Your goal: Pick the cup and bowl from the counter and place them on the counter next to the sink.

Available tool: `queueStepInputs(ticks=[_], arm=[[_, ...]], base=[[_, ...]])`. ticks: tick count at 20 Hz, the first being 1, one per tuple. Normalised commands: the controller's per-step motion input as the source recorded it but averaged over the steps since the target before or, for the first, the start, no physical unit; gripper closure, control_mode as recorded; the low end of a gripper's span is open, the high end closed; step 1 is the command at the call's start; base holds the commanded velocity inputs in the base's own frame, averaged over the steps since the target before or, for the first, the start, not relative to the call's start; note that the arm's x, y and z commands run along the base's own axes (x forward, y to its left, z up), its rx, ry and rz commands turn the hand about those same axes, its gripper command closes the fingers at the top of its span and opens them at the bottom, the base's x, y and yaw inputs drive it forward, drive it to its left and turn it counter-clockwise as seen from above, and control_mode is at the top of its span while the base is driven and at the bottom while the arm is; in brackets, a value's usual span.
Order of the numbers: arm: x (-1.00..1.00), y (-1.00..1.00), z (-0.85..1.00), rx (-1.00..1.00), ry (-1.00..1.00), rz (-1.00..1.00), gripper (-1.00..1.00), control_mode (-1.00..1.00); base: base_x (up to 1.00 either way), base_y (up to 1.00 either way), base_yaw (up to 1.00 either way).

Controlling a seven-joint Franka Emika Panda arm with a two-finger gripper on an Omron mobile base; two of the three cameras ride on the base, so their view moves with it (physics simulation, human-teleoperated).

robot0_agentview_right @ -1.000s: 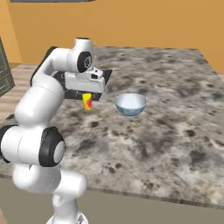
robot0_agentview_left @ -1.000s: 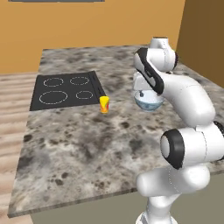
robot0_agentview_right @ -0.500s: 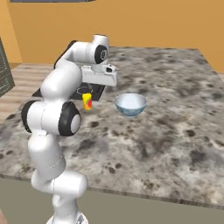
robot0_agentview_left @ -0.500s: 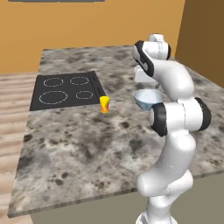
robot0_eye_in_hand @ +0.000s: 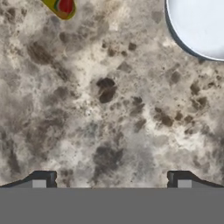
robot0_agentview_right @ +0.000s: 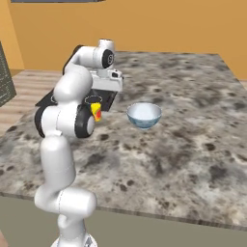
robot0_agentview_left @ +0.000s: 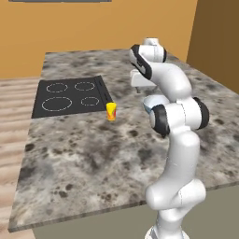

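Observation:
The small yellow cup with a red mark stands on the speckled counter, just off the stovetop's near right corner. In the right base view my arm's elbow partly covers the cup. The white bowl rests to its right; from the left my arm hides most of the bowl. My gripper hangs open above the bare counter between them, holding nothing. Looking down, the hand view has the gripper over granite, the cup at top left and the bowl at top right. The sink is out of view.
A black stovetop with white ring burners lies at the counter's far left. An orange wall runs behind the counter. Wood floor lies to the left. Open granite stretches toward the near edge.
The arm has moved, its elbow rising away from the base, and the hand has shifted slightly away from the cup toward the gap beside the bowl. Cup and bowl have stayed put.

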Motion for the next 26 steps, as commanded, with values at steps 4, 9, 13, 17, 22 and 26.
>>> queueStepInputs(ticks=[4,9,13,17,22,26], arm=[[0.33,0.67,-0.22,0.0,-0.03,0.14,-1.0,-1.0],[0.44,0.83,-0.33,0.01,-0.03,0.17,-1.0,-1.0],[0.66,0.6,-0.28,0.04,0.0,0.13,-1.0,-1.0],[0.86,0.46,-0.26,0.01,0.0,0.09,-1.0,-1.0],[0.75,0.33,-0.08,0.0,0.0,0.04,-1.0,-1.0],[0.72,0.31,-0.01,0.0,0.04,0.02,-1.0,-1.0]], base=[[0.0,0.0,0.0],[0.0,0.0,0.0],[0.0,0.0,0.0],[0.0,0.0,0.0],[0.0,0.0,0.0],[0.0,0.0,0.0]])
